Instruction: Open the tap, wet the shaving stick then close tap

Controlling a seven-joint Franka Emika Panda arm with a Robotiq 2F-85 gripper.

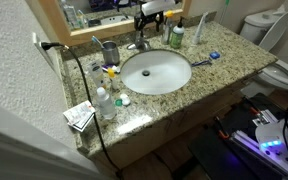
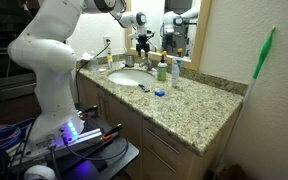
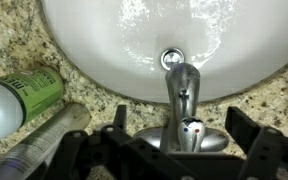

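The gripper (image 2: 142,40) is hovering wide open, empty, over the tap (image 3: 182,100) at the worktop's back edge, probably to reach its lever; the shaving stick (image 1: 202,62) is lying beside the sink (image 1: 156,86).

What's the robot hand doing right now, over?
Gripper open over small chrome lever tap. Blue-headed razor lying on granite counter, untouched. Green-and-white bottle beside tap, not blocking.

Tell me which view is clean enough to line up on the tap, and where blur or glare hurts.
Wrist view: the tap is clear, with glints on its chrome and the sink basin; the open hand is dark and blurred along the bottom edge. Both exterior views: evenly lit, but tap and hand look tiny and soft. An exterior view: a purple light flares low down.
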